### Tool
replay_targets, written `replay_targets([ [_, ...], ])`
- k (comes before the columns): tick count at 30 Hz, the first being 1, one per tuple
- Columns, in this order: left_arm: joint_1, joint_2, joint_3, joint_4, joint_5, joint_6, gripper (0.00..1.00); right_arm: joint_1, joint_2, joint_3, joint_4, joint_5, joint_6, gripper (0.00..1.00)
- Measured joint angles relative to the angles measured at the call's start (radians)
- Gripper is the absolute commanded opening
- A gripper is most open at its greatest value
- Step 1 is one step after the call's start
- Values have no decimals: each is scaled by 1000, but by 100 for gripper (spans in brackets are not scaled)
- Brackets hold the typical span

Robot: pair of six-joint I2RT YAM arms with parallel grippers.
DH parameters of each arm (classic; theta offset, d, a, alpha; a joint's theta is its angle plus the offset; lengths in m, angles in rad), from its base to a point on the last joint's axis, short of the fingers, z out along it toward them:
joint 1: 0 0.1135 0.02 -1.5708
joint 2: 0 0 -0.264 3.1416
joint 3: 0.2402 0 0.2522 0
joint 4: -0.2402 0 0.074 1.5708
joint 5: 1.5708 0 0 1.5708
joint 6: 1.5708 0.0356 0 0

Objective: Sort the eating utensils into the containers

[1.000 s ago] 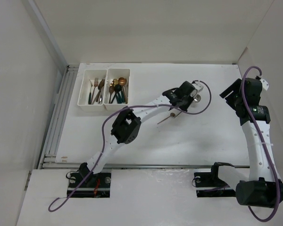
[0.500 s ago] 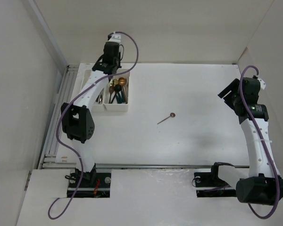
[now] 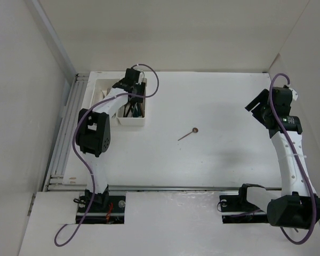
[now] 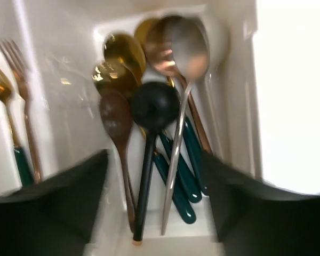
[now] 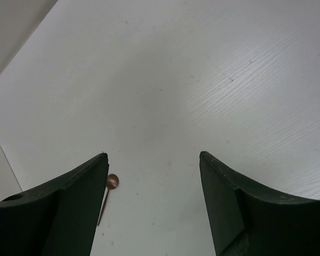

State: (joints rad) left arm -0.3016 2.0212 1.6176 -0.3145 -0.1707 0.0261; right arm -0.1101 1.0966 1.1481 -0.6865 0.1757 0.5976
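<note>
Left gripper (image 4: 154, 176), fingers spread wide, hangs over the right-hand white rectangular plastic tray (image 4: 240, 80). Inside it, gold, black and silver spoons (image 4: 152, 106) lie lengthwise, bowls bunched at one end. A slim copper spoon (image 3: 188, 134) lies well right of that tray, set diagonally. The right gripper (image 5: 153, 160) gapes empty.

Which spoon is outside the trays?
The small copper-coloured metal spoon, lying alone on the white table between the two arms. The other spoons in view all lie inside the white rectangular plastic tray.

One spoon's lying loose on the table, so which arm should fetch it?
Probably right: the right gripper, open, faces the copper spoon, while the left gripper hangs over the spoon tray.
</note>
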Motion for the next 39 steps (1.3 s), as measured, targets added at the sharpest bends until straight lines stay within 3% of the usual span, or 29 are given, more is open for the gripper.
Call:
replay_targets([
  [4, -5, 2, 93, -17, -15, 3, 83, 0, 0, 0, 0, 0, -3, 74],
  [10, -84, -39, 189, 0, -43, 69, 83, 0, 0, 0, 0, -10, -10, 75],
  [17, -395, -77, 171, -39, 123, 283, 82, 0, 0, 0, 0, -40, -26, 75],
  [22, -588, 15, 131, -120, 199, 378, 79, 0, -9, 0, 5, -53, -30, 75],
  [27, -599, 198, 149, -187, 225, 376, 78, 0, -23, -1, 6, -65, -33, 75],
  [30, -571, 223, 208, -201, 231, 363, 72, 0, -34, -5, 7, -65, -33, 75],
  [32, -558, 243, 224, -205, 232, 358, 68, 0, -43, -9, 7, -65, -33, 75],
  [34, -553, 256, 236, -208, 253, 347, 56, 0, -50, -15, 10, -64, -37, 75],
  [36, -554, 260, 238, -214, 281, 343, 36, 0, -55, -20, 8, -64, -38, 75],
  [37, -555, 261, 238, -216, 295, 339, 3, 0, -55, -20, 10, -64, -40, 75],
  [39, -560, 265, 240, -225, 335, 337, 0, 0, -56, -20, 11, -63, -42, 75],
])
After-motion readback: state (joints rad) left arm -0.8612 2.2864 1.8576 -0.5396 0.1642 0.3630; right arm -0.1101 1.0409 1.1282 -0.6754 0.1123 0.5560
